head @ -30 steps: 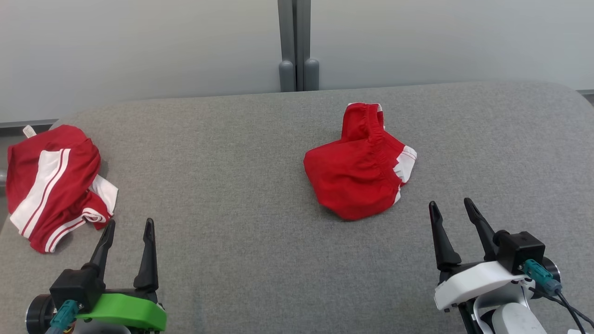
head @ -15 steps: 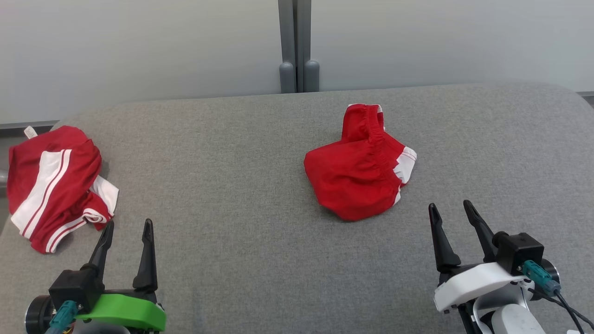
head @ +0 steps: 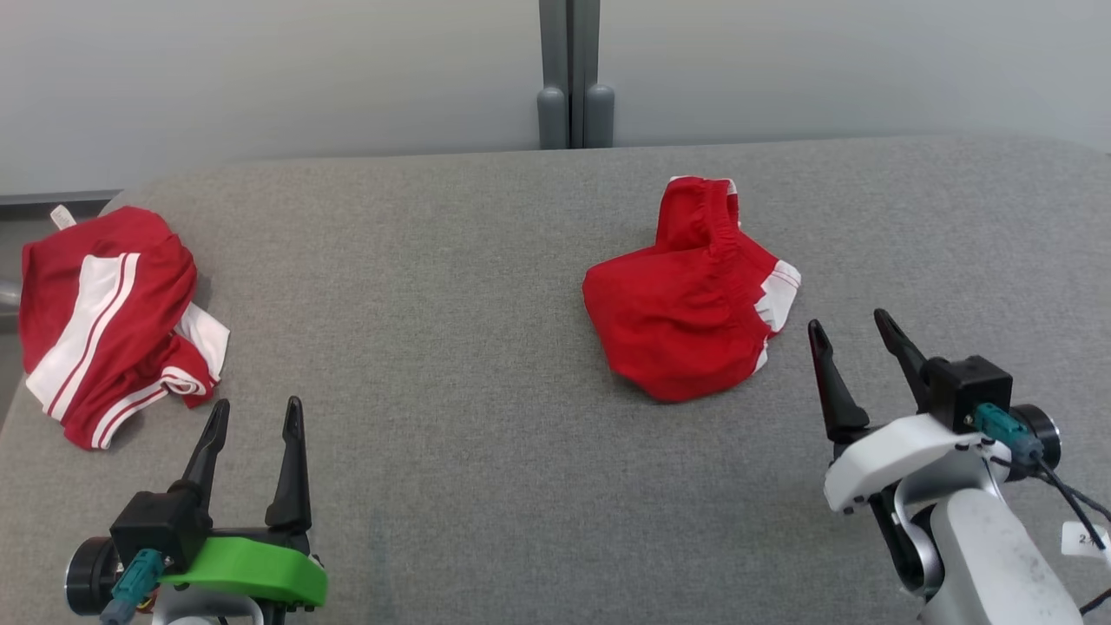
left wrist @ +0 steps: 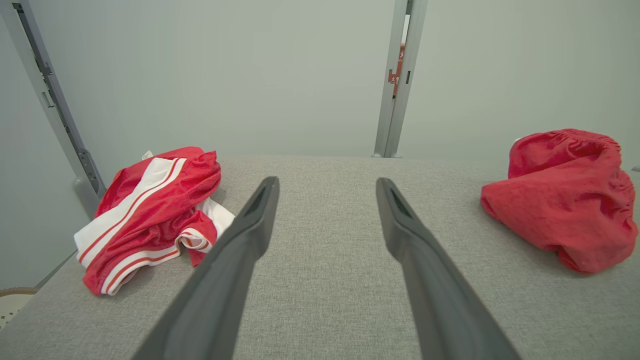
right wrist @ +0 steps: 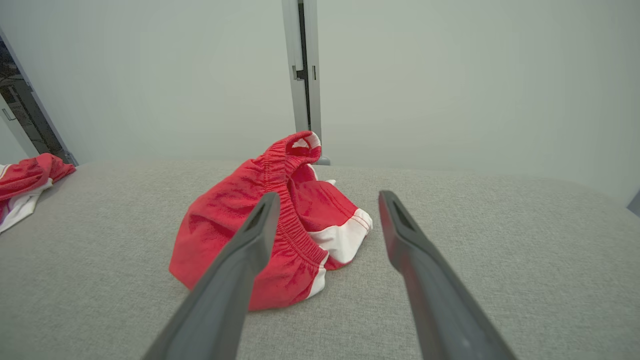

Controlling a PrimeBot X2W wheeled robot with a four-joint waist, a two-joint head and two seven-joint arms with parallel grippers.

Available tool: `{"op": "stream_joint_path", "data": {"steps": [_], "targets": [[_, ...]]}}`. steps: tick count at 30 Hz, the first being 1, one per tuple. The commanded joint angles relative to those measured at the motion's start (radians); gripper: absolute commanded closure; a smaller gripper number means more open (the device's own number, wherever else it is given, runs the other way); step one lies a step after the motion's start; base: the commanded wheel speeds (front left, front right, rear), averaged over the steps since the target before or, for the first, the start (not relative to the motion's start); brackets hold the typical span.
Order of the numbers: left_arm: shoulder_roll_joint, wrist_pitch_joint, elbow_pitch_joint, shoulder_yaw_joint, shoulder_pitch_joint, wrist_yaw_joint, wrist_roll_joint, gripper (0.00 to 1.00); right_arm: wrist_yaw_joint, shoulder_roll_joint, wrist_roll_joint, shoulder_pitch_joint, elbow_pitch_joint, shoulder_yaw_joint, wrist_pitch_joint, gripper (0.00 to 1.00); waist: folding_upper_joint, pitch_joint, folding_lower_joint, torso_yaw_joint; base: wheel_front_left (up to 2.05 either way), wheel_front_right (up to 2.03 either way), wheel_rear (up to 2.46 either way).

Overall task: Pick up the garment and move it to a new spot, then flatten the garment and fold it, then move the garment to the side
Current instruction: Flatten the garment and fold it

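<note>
Table [head: 451, 286]: grey woven cloth cover with a fine nap and rounded far corners.
Post [head: 570, 69]: smooth grey upright at 12 o'clock, between pale wall panels.
Striped shorts [head: 104, 321]: red knit with white side stripes and hems, bunched at 9 o'clock by the table's left edge.
Garment [head: 686, 321]: red cloth with white trim, crumpled in a soft mound at 2 o'clock, its gathered elastic waistband standing up.
Right gripper [head: 848, 320]: at 4 o'clock, the dark tapered fingers spread moderately and empty, just beside the garment's right edge and apart from it.
Left gripper [head: 259, 403]: at 7 o'clock, spread about as far, empty, over bare cloth.
Fabric label [head: 59, 215]: white, on the striped shorts; unreadable.
Cable tag [head: 1085, 540]: white; its print is too small to read.
</note>
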Motion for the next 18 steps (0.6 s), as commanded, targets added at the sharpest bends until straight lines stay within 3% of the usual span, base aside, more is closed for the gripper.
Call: {"op": "stream_joint_path", "data": {"steps": [1, 11, 18], "targets": [[-0.005, -0.003, 0.002, 0.0, -0.021, 0.005, 0.009, 0.0, 0.0, -0.015, -0.011, -0.032, 0.023, -0.004, 0.008, 0.0, 0.0, 0.025, 0.0, 0.018, 0.0, 0.0, 0.0], [-0.039, -0.002, 0.013, -0.011, -0.088, -0.012, 0.032, 0.0, 0.0, -0.063, -0.003, -0.233, 0.291, -0.001, 0.011, 0.0, 0.0, 0.123, 0.0, 0.078, 0.0, 0.0, 0.0], [-0.07, -0.002, 0.033, -0.014, -0.129, -0.033, 0.046, 0.0, 0.0, -0.044, 0.024, -0.328, 0.5, 0.022, -0.019, 0.0, 0.0, 0.172, 0.0, 0.114, 0.0, 0.0, 0.0]]}}
